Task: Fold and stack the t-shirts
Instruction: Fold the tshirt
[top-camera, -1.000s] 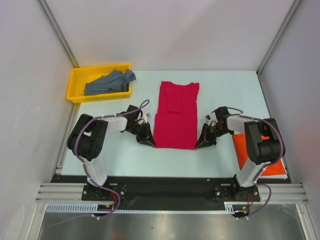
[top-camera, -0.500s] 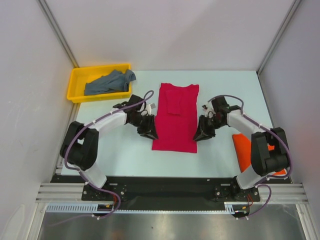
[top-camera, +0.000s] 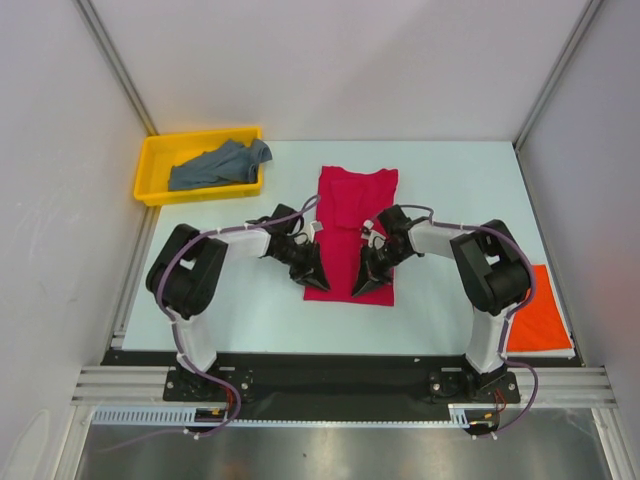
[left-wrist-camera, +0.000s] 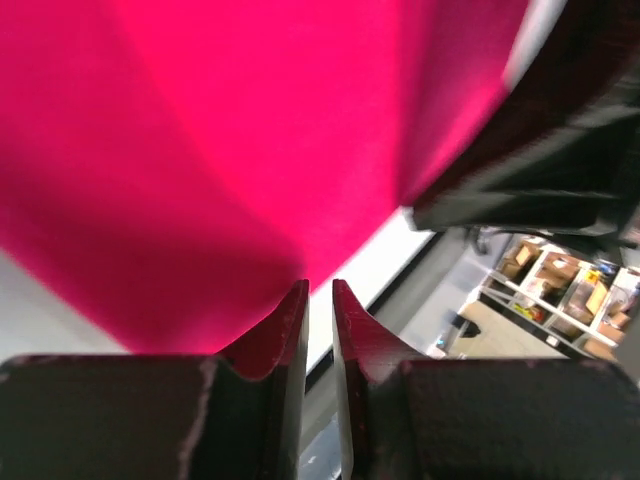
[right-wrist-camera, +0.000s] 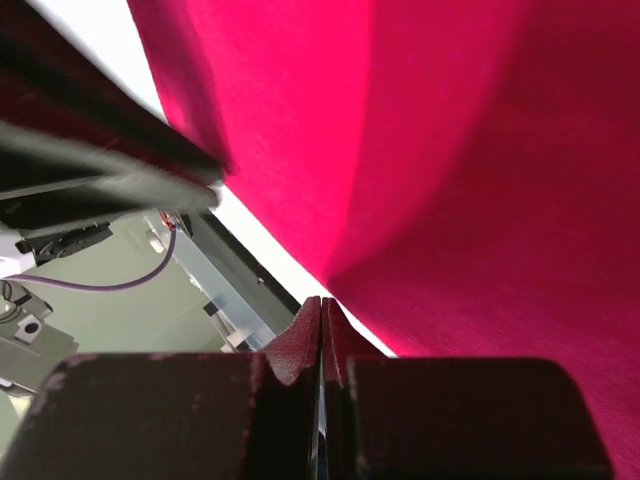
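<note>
The crimson-pink t-shirt (top-camera: 350, 215) lies lengthwise on the middle of the table, folded narrow. It fills much of both the left wrist view (left-wrist-camera: 250, 130) and the right wrist view (right-wrist-camera: 450, 150). My left gripper (top-camera: 314, 280) is over the shirt's near left corner. In the left wrist view (left-wrist-camera: 318, 288) its jaws stand a thin slit apart, and the cloth's creases run to the fingertips. My right gripper (top-camera: 366, 285) is over the near right part. In the right wrist view (right-wrist-camera: 322, 300) it is closed tight at the shirt's edge. The orange-red t-shirt (top-camera: 540, 320) lies folded at the near right. The grey-blue t-shirt (top-camera: 215, 165) lies crumpled in the tray.
The yellow plastic tray (top-camera: 148, 170) stands at the table's far left corner. Grey walls close in the table on the left, right and far sides. The black rail with the arm bases runs along the near edge (top-camera: 340, 365).
Both grippers have moved from beside the shirt's near corners inward over the cloth, toward each other. The shirt has slid slightly toward the near edge. The right arm now covers the left part of the orange-red shirt.
</note>
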